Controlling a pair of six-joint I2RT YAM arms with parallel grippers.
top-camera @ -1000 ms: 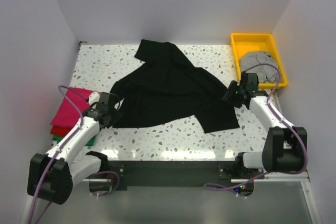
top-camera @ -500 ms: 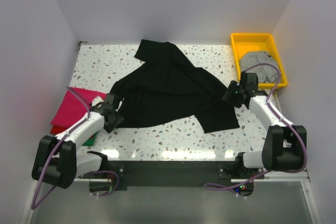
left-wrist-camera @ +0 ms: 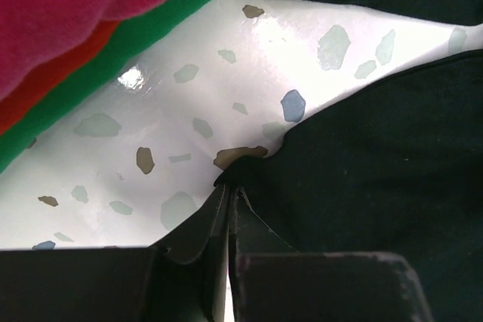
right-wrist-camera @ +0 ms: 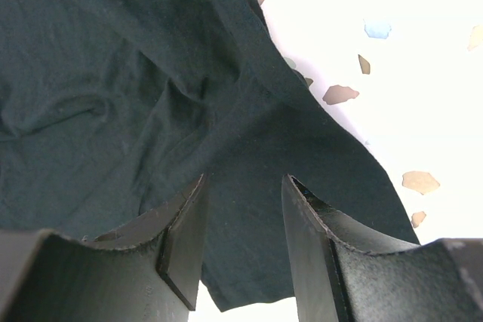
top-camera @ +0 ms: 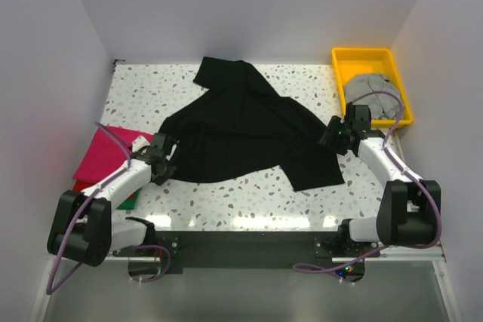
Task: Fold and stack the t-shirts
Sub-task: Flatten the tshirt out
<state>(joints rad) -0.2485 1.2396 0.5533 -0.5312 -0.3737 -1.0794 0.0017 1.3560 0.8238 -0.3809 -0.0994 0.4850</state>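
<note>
The black t-shirt [top-camera: 241, 130] lies rumpled over the middle of the bench [top-camera: 249, 194]. Its long axis runs slantwise from the middle of the far edge down toward the near right corner, and a broad flap reaches out to the left.

The left tool [top-camera: 162, 157] is at the tip of that flap, nearer the left edge of the bench. Its jaws are pressed together and a small peak of black hem is pinched at the tips, the cloth puckering toward them in the left wrist view.

The right tool [top-camera: 332, 135] stands at the shirt's opposite side, over its right border. Its jaws are parted with the cloth lying loose beneath the gap, so nothing is gripped there.

The shirt therefore stretches between the two tools, rightward from the left one and leftward from the right one. Only one end is secured. In my judgement, any lift or spread depends on the right tool dropping and closing on the hem below it.

The magenta t-shirt [top-camera: 106, 156] tops the folded pile by the left edge. The grey t-shirt [top-camera: 370, 87] sits in the yellow tray [top-camera: 362, 56] at the far right corner.
</note>
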